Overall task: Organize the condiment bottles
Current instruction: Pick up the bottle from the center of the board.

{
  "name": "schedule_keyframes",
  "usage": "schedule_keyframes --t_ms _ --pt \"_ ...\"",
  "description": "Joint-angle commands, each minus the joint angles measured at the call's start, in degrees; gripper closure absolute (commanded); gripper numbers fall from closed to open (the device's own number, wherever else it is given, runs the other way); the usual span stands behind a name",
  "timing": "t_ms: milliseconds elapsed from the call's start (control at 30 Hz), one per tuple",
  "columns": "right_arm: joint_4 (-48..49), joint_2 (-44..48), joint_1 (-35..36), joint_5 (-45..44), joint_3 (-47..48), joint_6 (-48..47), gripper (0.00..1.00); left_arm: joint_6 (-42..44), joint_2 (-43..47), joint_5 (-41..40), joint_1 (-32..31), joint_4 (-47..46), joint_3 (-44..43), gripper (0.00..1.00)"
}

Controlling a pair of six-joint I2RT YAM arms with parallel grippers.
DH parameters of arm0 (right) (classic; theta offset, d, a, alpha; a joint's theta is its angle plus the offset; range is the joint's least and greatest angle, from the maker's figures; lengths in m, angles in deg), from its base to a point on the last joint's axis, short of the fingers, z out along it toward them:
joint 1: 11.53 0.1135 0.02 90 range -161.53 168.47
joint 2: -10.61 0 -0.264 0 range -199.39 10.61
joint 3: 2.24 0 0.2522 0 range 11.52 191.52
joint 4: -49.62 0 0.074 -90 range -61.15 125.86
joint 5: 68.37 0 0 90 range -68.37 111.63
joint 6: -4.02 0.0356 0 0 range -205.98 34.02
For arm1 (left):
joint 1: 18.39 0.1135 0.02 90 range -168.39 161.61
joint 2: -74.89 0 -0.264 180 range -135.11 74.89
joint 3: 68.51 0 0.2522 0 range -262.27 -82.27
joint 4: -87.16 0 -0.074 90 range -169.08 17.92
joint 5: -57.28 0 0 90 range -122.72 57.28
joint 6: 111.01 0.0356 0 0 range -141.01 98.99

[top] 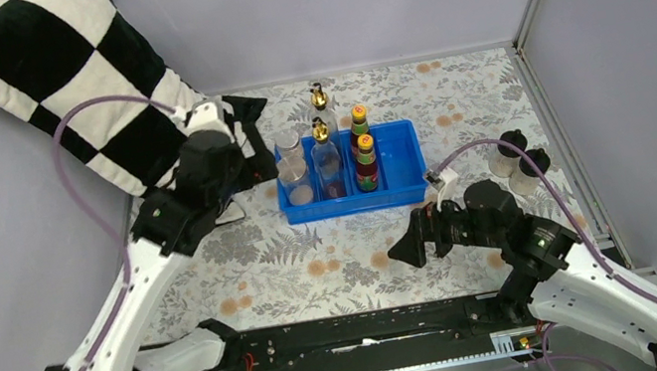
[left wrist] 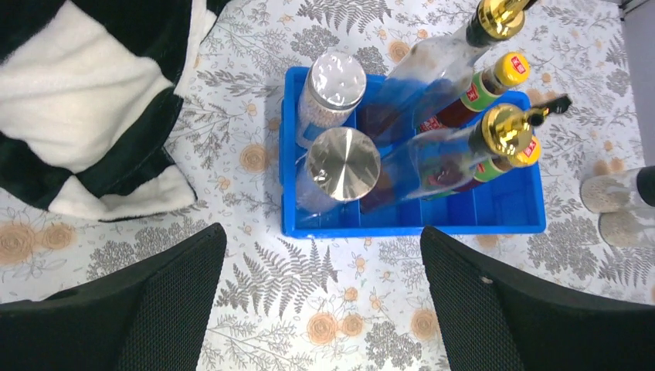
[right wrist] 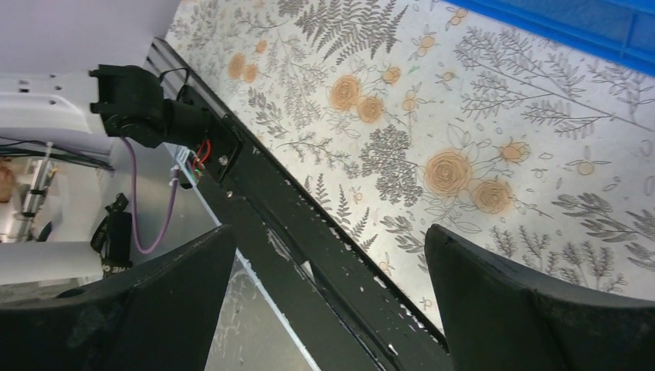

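Six condiment bottles stand in the blue tray point(top: 358, 208): two silver-lidded jars point(left wrist: 342, 163), two gold-spouted bottles point(left wrist: 502, 128) and two orange-capped bottles point(top: 364, 157). The two black-capped shakers point(top: 514, 162) sit outside on the table to its right, not yet sorted. The left gripper point(left wrist: 322, 259) by the tray and the right gripper point(right wrist: 328, 259) near the front edge both gape wide, holding nothing.

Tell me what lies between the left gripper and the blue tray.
Only bare floral tablecloth. The left wrist view shows it between the open left gripper and the tray.

Pale lavender walls point(top: 325, 5), floral fern-print tablecloth point(top: 317, 258), black-and-white checked pillow point(top: 55, 80) at back left
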Motion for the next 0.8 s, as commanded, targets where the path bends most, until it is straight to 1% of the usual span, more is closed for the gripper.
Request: schedule_keyframes --t_ms 0,167,267,533,767 --pt "-2.1 -2.4 -0.2 -4.4 5.9 -4.2 0.0 -1.8 5.9 2.1 -0.3 0.5 6.2 0.01" --pt "-4.4 -5.0 -0.2 -7.7 8.5 -7.4 0.0 -1.5 17.8 6.7 -0.3 -3.3 14.1 0.01" --pt "-5.4 -5.2 -0.2 -9.3 9.2 -8.4 0.0 -1.1 22.0 8.8 -0.3 -4.3 17.1 0.01" --pt "-7.7 -5.5 -0.2 -13.8 11.3 -8.1 0.0 -1.9 26.0 13.2 -0.2 -4.2 21.9 0.01" --pt "-9.9 -4.4 -0.2 -14.9 11.3 -8.3 0.0 -2.7 28.7 16.2 -0.3 -5.8 25.8 0.01"
